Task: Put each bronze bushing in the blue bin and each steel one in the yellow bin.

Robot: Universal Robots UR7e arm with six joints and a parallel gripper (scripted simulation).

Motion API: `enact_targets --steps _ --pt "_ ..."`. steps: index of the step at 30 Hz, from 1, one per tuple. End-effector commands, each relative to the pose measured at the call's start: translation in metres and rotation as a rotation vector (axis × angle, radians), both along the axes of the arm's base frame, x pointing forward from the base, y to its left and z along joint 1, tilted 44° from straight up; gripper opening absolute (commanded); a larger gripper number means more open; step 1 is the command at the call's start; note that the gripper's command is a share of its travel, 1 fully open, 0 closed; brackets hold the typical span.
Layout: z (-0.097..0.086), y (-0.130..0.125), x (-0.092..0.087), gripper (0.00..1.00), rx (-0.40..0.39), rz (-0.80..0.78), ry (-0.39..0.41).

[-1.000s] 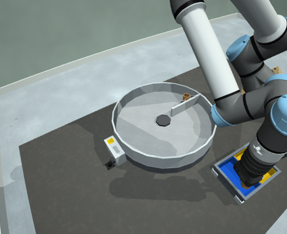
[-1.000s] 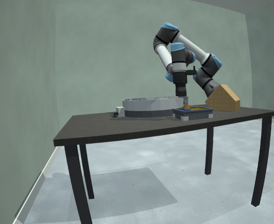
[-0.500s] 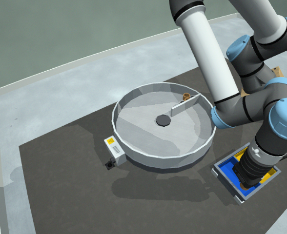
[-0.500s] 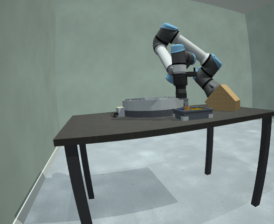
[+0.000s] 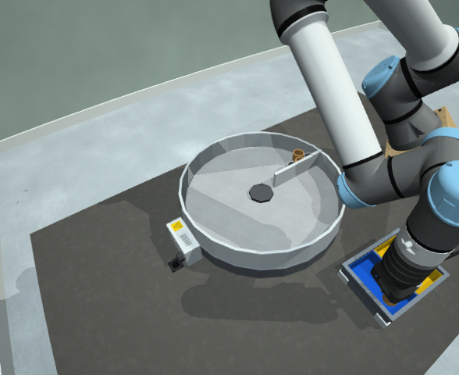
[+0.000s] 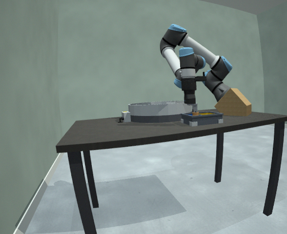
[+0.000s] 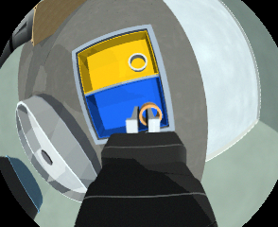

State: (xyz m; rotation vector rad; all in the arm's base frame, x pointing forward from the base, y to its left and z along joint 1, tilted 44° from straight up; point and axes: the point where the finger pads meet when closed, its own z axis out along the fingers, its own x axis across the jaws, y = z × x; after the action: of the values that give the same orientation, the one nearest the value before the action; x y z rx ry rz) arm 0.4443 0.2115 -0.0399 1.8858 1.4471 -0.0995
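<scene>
My gripper (image 7: 143, 125) is shut on a bronze bushing (image 7: 150, 113) and holds it low inside the blue bin (image 7: 123, 109). In the top view the gripper (image 5: 393, 299) hides most of that bin (image 5: 363, 271), and the bronze bushing (image 5: 386, 300) peeks out under the fingers. In the exterior view the bushing (image 6: 194, 113) sits at the bin's rim height. The yellow bin (image 7: 114, 66) next to it holds one steel bushing (image 7: 138, 62). On the turntable (image 5: 261, 197), another bronze bushing (image 5: 297, 153) and a steel one (image 5: 290, 163) rest against the white guide bar (image 5: 297, 169).
A small white control box (image 5: 183, 239) stands at the turntable's left front. A wooden house-shaped block (image 6: 233, 102) carries the arm's base at the back right. The arm's links hang over the turntable's right side.
</scene>
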Motion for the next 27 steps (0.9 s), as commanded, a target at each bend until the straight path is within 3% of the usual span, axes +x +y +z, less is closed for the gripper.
enact_targets --steps 1,27 --pt "-0.002 -0.002 0.002 0.0 0.001 0.001 -0.001" --pt "-0.013 -0.01 0.007 0.0 0.001 0.001 -0.001"
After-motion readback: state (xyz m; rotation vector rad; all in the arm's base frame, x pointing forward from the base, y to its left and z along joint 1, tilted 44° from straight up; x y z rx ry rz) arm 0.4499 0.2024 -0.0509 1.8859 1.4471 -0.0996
